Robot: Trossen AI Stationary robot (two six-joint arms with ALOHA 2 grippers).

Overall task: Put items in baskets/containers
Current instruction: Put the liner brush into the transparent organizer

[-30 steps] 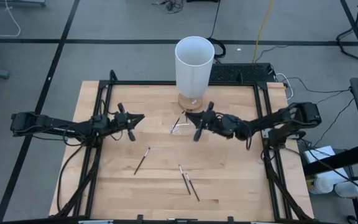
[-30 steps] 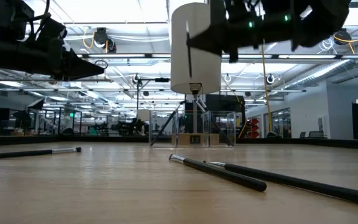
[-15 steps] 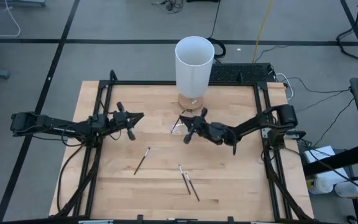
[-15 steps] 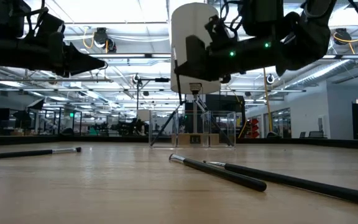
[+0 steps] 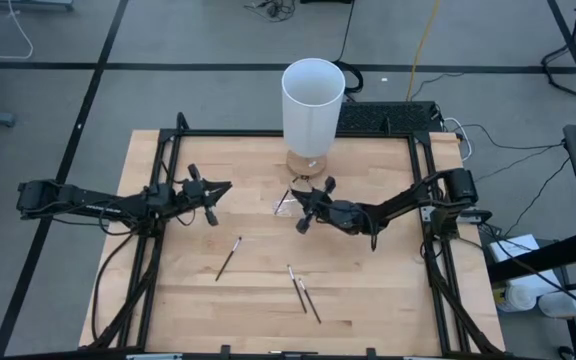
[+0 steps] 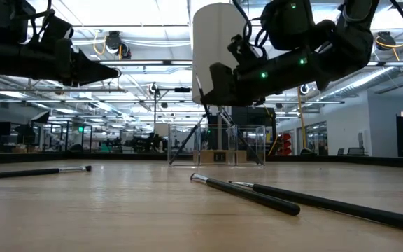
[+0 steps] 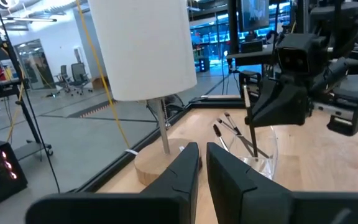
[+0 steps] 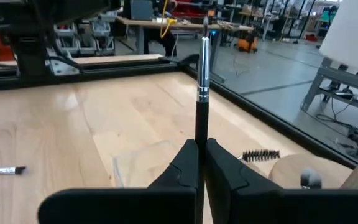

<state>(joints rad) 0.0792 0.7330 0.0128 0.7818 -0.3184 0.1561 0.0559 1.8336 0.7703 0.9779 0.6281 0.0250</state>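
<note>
- Right gripper (image 5: 302, 212) has moved left and down over the past second. It's clamped on a stick (image 8: 202, 93), now just beside the clear container (image 5: 288, 200).
- Left gripper (image 5: 220, 189): fingers slightly apart, waiting far-left.
- The left wrist view shows sticks already in the container (image 7: 257, 149); three more sticks (image 5: 303, 292) lie nearer.

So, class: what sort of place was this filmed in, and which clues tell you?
Probably a robotics lab in a large open hall: a wooden worktable with two mounted arms, cables across the grey floor, and rows of workstations under ceiling lights.
</note>
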